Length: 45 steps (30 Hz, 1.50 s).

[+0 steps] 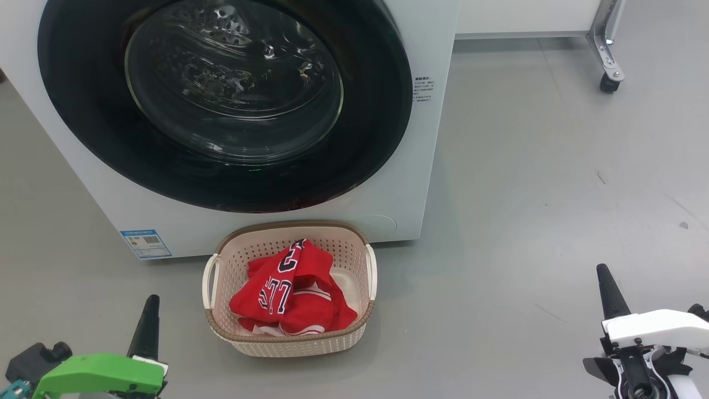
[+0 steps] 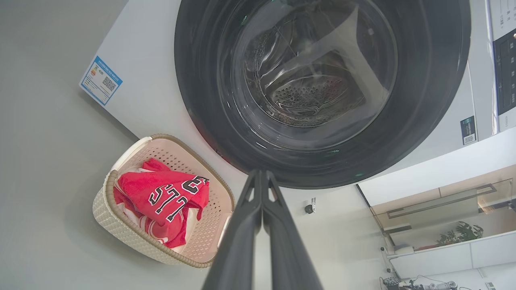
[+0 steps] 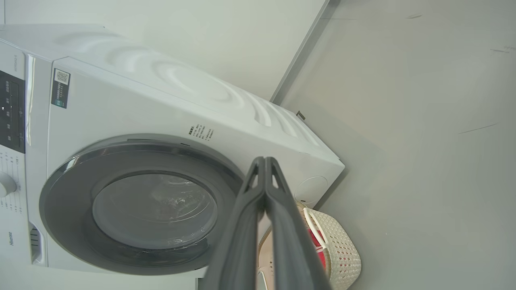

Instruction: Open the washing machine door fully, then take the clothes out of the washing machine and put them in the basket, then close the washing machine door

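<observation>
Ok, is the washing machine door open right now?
No, the washing machine door sits shut, flush against the front of the washing machine.

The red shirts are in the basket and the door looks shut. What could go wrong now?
Two things, maybe. The clothes are heaped about as high as the rim of the basket, so a knock could spill some onto the floor. The washing machine door looks shut, but I cannot tell whether it has latched.

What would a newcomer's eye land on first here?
The bright red clothes heaped in the cream basket on the floor, right in front of the washing machine. Above them looms the big glossy black washing machine door, shut. The left claw and right claw sit shut at the lower corners.
</observation>
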Tool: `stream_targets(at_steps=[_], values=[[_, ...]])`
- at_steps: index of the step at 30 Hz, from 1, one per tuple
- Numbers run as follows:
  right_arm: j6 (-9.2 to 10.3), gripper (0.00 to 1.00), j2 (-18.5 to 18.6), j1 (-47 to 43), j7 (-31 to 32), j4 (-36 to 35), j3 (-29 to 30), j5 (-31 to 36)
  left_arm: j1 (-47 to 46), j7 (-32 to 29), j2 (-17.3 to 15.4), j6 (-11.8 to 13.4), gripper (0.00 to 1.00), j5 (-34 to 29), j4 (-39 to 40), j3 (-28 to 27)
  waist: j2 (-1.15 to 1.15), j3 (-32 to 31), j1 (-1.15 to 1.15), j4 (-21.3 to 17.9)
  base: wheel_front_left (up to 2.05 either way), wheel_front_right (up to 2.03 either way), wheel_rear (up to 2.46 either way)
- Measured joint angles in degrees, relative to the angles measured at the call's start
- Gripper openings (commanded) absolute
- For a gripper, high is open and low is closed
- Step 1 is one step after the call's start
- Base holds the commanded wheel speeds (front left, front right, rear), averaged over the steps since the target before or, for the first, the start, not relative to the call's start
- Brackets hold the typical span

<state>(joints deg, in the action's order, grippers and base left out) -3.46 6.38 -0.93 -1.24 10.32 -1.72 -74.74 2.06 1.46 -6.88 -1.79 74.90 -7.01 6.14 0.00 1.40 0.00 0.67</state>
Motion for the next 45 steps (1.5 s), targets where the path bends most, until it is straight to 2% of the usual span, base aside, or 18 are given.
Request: stream_targets(at_steps=[29,45], values=[[-2.99,0.00,-0.88,3.32,3.45,4.24,4.34,-20.60,-3.27,-2.49,0.54,-4.35,0.00,21.16,-6.25,-4.38,0.00,-1.17,0.00,-0.68,0.00,0.00,0.00],[-3.03,0.00,-0.91,3.93,3.56,4.82,4.52,-21.00,-3.92,-2.91,0.65,-4.59,0.00,21.40,-7.25,-4.53,0.00,-1.20,0.00,-0.68,0.00,0.00,0.00]])
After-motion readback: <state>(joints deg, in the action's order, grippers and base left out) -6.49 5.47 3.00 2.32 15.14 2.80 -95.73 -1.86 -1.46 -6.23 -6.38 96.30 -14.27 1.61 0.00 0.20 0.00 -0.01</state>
